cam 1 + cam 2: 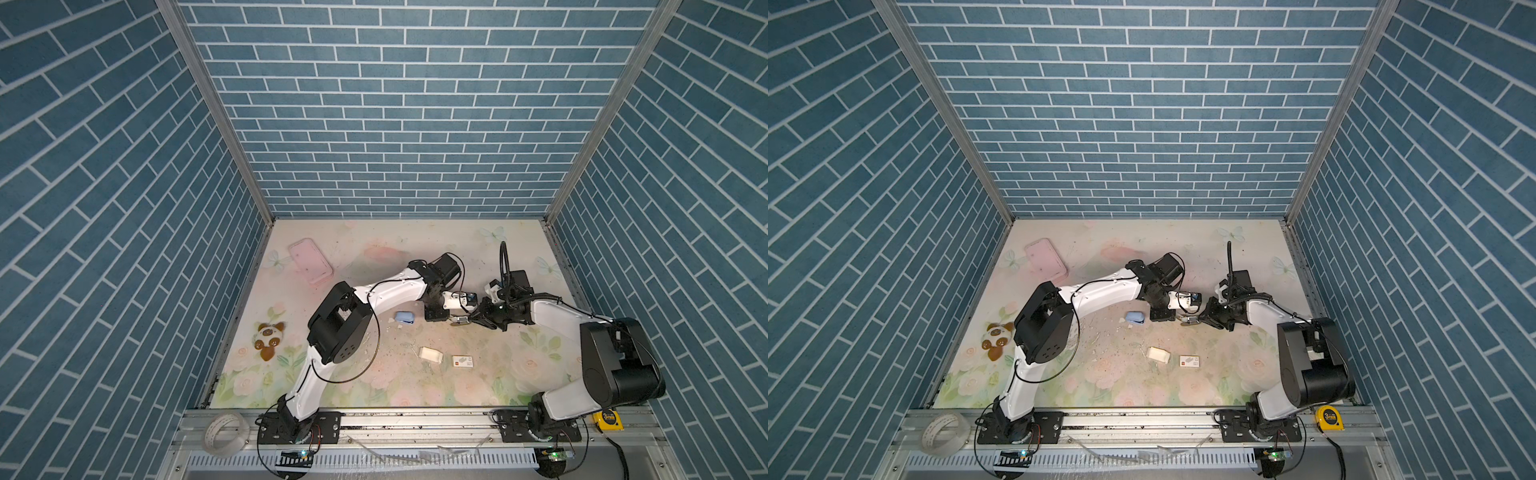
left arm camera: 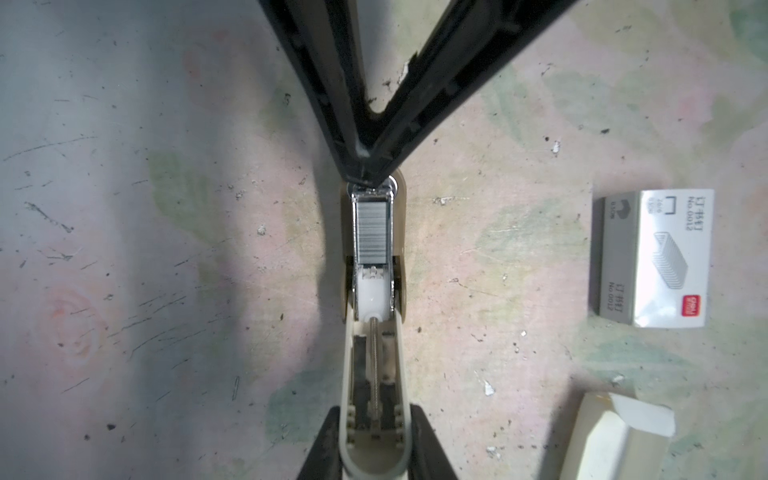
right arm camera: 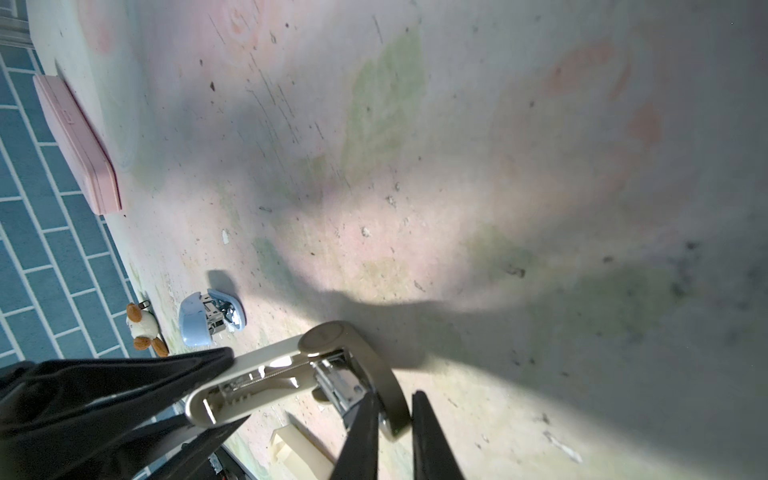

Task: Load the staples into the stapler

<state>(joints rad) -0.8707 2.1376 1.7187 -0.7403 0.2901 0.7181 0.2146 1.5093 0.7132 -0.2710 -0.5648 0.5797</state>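
A beige stapler (image 2: 374, 374) is hinged wide open and held above the table between both grippers. My left gripper (image 2: 374, 415) is shut on the rounded end of its swung-back cover. My right gripper (image 3: 394, 399) is shut on the front end of the base (image 3: 390, 415), and its fingertips (image 2: 365, 174) meet at the magazine's nose. A grey strip of staples (image 2: 372, 232) lies in the metal magazine, with the white pusher (image 2: 372, 295) behind it. In both top views the stapler (image 1: 459, 321) (image 1: 1190, 319) spans the two grippers at mid-table. The white cardboard tray (image 1: 430, 354) (image 2: 602, 440) lies nearer the front.
A white sleeve with a red mark (image 2: 652, 257) (image 1: 462, 361) lies beside the tray. A small blue stapler (image 1: 404, 318) (image 3: 208, 316) sits left of the grippers. A pink case (image 1: 311, 261) and a plush toy (image 1: 269, 336) are at the left. A tape roll (image 1: 224, 430) and tape measure (image 1: 609, 419) rest on the front rail.
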